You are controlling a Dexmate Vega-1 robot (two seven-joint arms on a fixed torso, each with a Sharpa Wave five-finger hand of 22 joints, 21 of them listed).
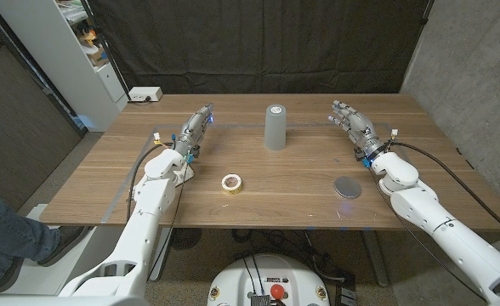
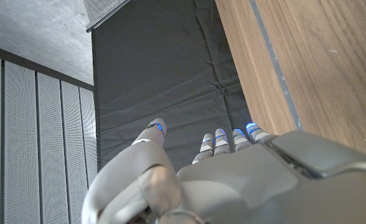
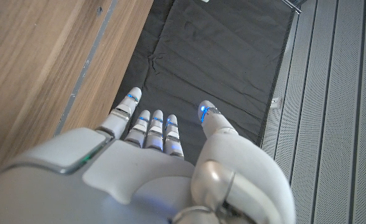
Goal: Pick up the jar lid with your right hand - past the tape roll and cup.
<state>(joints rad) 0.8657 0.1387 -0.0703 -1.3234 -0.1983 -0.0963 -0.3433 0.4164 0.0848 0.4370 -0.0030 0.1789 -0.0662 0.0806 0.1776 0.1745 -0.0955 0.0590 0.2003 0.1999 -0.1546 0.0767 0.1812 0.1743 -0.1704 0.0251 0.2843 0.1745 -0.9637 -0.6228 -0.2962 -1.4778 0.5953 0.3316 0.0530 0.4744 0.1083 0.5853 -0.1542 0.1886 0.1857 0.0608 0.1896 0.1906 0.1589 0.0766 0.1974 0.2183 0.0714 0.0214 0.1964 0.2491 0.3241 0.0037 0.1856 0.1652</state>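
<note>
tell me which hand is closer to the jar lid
Right. The right hand is just beyond the jar lid on its own side; the left hand is across the table, past the tape roll.

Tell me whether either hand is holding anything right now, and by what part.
Nothing is held. The right hand and the left hand both have fingers extended and empty; the jar lid lies untouched on the table.

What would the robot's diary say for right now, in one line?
right hand: open, apart from jar lid | left hand: open | tape roll, cup: untouched | stage: not started
</note>
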